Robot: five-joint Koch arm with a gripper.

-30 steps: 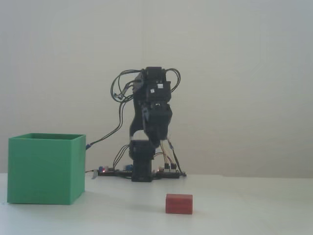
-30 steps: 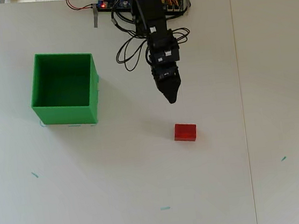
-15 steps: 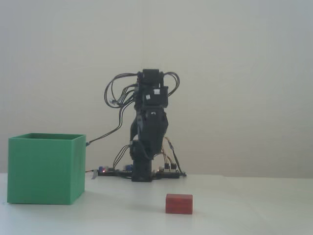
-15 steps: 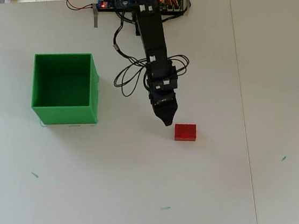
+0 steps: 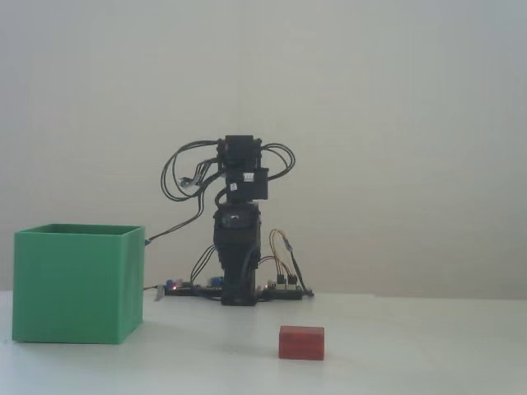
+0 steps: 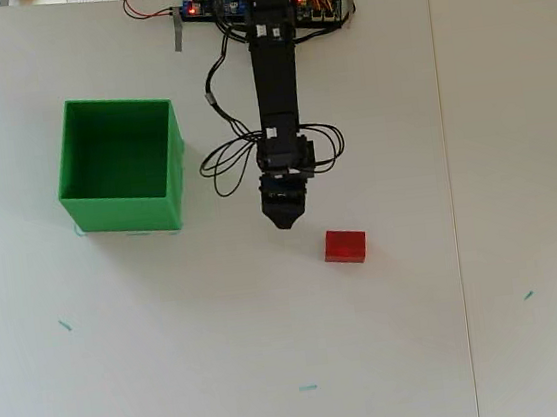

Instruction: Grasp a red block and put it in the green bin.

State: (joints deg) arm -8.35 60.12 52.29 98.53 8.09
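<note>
Lowering onto the red block [image 6: 345,246] needs your claw [image 6: 283,220] (aperture unclear) shifted toward four o'clock.

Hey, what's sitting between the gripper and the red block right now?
Nothing. In the overhead view, only bare white table separates the gripper from the red block, which lies to its lower right.

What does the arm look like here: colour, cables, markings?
The arm is black and boxy, with small white labels on its segments. Loose black cables loop beside it. The gripper is black and tapers to a point. Red and yellow wires meet a circuit board at its base.
</note>
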